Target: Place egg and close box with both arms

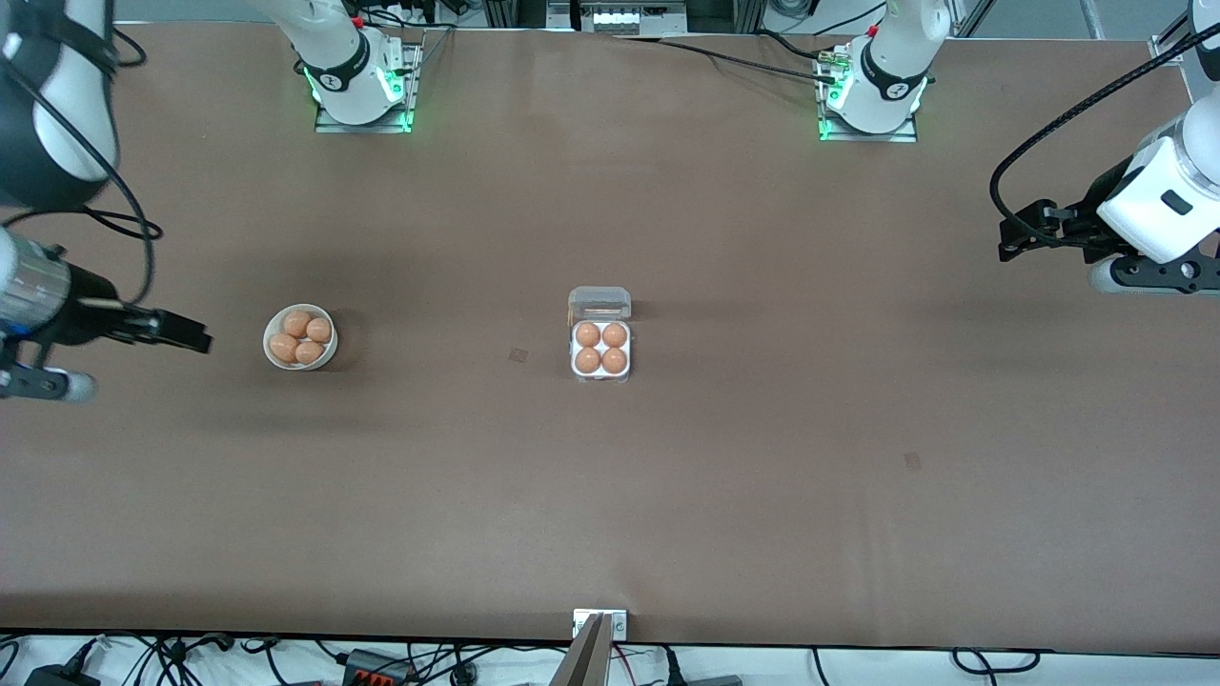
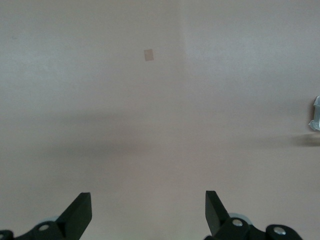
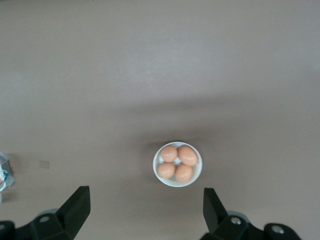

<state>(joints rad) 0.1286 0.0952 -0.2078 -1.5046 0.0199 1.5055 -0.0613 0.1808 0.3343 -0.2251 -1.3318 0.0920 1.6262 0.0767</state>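
Note:
The clear-plastic box stands at the middle of the table with its lid open and upright. All its cells hold tan eggs. A sliver of the box shows in the left wrist view and in the right wrist view. My right gripper is open and empty over the table, beside the white bowl toward the right arm's end; its fingertips are wide apart. My left gripper is open and empty over bare table near the left arm's end, fingertips wide apart.
A round white bowl with several tan eggs stands between the box and my right gripper; it also shows in the right wrist view. Small tape marks lie on the brown table.

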